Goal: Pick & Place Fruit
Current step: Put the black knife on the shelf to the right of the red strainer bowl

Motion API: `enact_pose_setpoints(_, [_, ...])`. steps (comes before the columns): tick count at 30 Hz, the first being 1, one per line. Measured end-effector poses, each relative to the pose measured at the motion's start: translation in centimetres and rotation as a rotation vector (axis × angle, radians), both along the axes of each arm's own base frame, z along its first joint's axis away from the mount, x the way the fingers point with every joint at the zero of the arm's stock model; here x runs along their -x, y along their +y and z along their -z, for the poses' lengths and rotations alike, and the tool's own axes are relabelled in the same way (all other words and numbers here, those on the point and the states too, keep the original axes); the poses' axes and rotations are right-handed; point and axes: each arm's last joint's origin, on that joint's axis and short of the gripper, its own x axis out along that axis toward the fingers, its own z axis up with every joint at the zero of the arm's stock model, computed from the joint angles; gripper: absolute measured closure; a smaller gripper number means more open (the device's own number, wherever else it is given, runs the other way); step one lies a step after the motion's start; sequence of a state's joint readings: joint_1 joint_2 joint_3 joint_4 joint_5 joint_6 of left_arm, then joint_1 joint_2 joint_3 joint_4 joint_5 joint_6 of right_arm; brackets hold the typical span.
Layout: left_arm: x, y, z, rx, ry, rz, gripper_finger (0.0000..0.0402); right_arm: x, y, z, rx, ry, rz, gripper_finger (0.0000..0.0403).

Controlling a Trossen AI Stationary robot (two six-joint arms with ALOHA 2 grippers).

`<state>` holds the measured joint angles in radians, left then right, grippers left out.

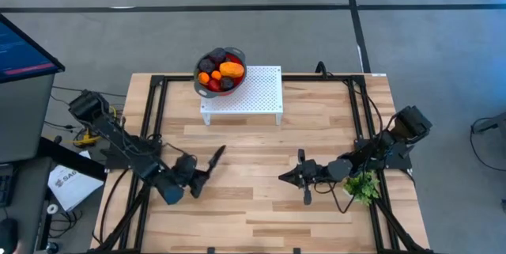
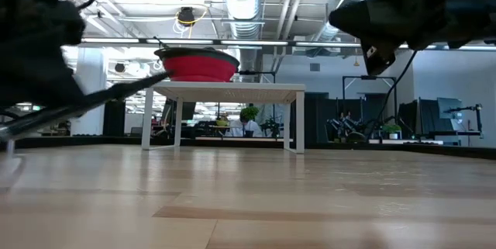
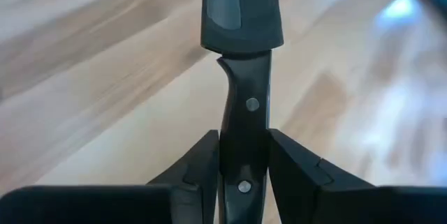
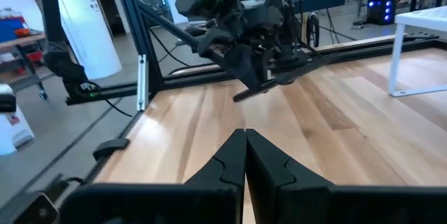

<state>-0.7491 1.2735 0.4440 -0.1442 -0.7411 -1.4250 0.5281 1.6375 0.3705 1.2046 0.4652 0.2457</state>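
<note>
The fruit (image 1: 222,72), dark purple, red and orange pieces, lies piled in a red bowl with a grey rim (image 1: 199,82), also visible in the low view (image 2: 198,64). The bowl stands on a white perforated stand (image 1: 253,94) at the table's far middle. My left gripper (image 1: 201,174) is over the left middle of the table, shut on a black knife-like tool (image 1: 214,159). My right gripper (image 1: 282,177) is shut and empty, at the right middle, pointing toward the left arm. Neither gripper is near the fruit. My left gripper (image 3: 243,165) pinches the tool's black riveted handle (image 3: 244,123) between its two fingers (image 3: 202,165), which lie along the handle. The wider dark far end (image 3: 241,11) points away toward the far right. The tool is lifted clear of the table, slanting upward (image 2: 116,94).
A green leafy sprig (image 1: 364,187) lies on the table next to the right arm. A black frame (image 1: 158,104) runs around the table's edges. Bare wood (image 1: 253,206) lies between and in front of the arms. A monitor (image 1: 24,48) stands off the table's left.
</note>
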Motion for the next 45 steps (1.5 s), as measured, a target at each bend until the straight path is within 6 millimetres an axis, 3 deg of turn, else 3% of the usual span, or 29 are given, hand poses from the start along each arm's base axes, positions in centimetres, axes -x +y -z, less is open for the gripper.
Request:
enact_pose_setpoints(5, [-3.5,-0.5,-0.6,-0.111,-0.208,0.046,0.0307,-1.1,0.9,-0.8,0.011,0.006,-0.008,0.0399])
enact_pose_setpoints(8, [-5.6,-0.4,-1.4,-0.176,-0.346,0.071,0.0307,-2.1,1.4,-1.1,0.042,0.06,-0.003,0.0378])
enact_pose_setpoints(13, [-7.8,0.2,-3.4,-0.278,-0.589,0.117,0.0307,-3.8,1.6,-1.9,0.032,0.137,0.042,0.0298])
enact_pose_setpoints(17, [-9.0,0.3,-5.1,-0.361,-0.722,0.199,0.0306,-5.0,1.2,-1.9,0.047,0.122,0.18,0.0216])
enact_pose_setpoints(21, [-10.2,-0.3,-6.9,-0.442,-0.787,0.29,0.0306,-6.8,1.3,-1.9,0.08,0.029,0.211,0.0148])
enact_pose_setpoints(24, [-10.8,-0.7,-8.2,-0.503,-0.828,0.328,0.0306,-8.3,2.1,-1.8,0.158,-0.058,0.207,0.012])
enact_pose_setpoints(32, [-11.2,-1.1,-9.1,-0.548,-0.853,0.34,0.0306,-9.8,5.6,-3.6,0.331,-0.23,0.184,0.0111])
enact_pose_setpoints(39, [-11.2,-1.1,-9.3,-0.572,-0.864,0.35,0.0306,-10.9,4.7,-5.3,0.197,-0.28,0.217,0.0121])
enact_pose_setpoints(45, [-11.1,-1.1,-9.3,-0.573,-0.867,0.35,0.0306,-12.2,4.2,-5.4,0.184,-0.26,0.102,0.0124])
